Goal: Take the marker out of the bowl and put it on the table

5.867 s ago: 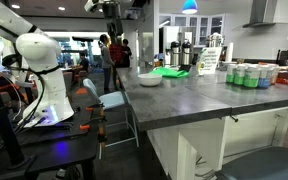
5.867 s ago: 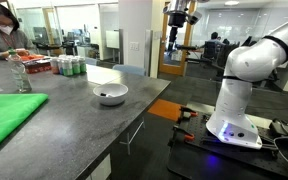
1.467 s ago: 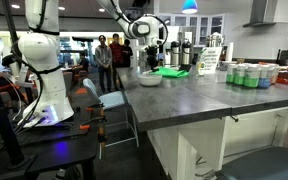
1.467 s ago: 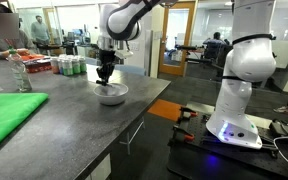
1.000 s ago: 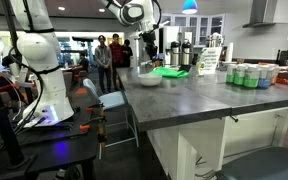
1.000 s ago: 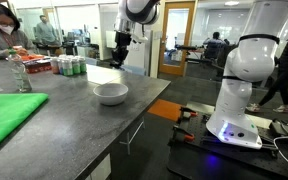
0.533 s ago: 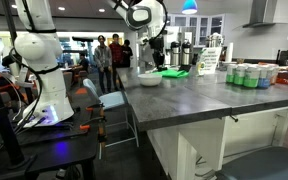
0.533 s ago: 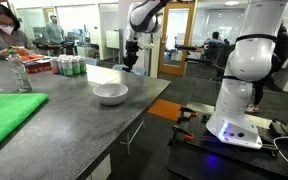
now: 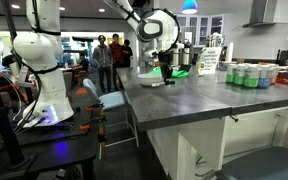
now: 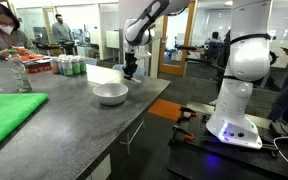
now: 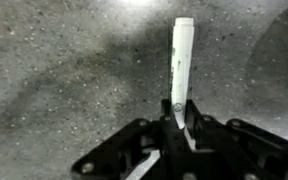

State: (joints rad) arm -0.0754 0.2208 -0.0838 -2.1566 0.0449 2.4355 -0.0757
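Lowered since 0.5 s ago, pincer grasps 1 marker projecting ahead of it over table; bowl near pincer.

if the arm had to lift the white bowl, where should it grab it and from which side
Probably the rim of the bowl, from above, one finger inside, one outside: it sits upright and open-topped and looks wider than the gripper.
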